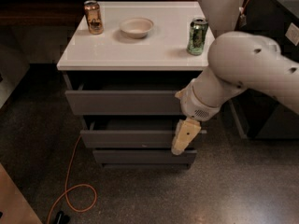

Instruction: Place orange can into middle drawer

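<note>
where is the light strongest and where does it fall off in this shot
Camera view: brightest on the cabinet top, with soft shadows beside the bowl and green can and a glint on the orange can; the middle drawer is near black inside; the gripper, at that drawer's right end, is well lit; the floor is dim.

A: Arm pose?
B: We see one white arm (252,64) coming in from the right edge, bent at a bulky elbow, with the forearm angling down and left.
A: Gripper?
B: We mark the tan gripper (183,136) just below the white wrist (200,102), low and right of centre, pointing down and tilted slightly left.
</note>
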Available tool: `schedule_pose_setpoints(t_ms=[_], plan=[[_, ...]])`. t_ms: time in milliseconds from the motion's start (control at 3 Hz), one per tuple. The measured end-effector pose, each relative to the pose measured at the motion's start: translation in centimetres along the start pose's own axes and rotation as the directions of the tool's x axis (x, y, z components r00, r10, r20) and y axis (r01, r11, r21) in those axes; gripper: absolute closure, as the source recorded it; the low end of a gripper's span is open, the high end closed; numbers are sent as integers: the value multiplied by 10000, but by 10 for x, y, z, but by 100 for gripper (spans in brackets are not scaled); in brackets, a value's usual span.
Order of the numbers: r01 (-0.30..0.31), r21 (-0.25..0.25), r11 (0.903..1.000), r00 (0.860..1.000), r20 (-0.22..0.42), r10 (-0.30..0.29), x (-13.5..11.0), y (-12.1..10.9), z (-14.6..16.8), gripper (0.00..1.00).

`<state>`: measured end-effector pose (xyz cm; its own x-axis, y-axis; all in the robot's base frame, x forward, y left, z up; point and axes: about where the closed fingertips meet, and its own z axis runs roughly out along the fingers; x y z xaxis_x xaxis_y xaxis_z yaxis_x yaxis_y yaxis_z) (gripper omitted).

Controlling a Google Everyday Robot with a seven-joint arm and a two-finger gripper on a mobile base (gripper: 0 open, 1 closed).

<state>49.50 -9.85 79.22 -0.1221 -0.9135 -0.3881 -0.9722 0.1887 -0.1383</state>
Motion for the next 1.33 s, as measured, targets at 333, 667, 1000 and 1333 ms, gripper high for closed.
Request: schedule_pose_setpoints(t_ms=[333,667,1000,1333], plan=[[636,-243,9977,9962,-581,-650,10,3,68,0],[633,-232,9977,9961,-607,-646,12,1,71,0],[628,-59,9980,9930,-1002,-631,43,-19,118,0],[725,-160,9972,9892,-1264,-740,73,-38,173,0]])
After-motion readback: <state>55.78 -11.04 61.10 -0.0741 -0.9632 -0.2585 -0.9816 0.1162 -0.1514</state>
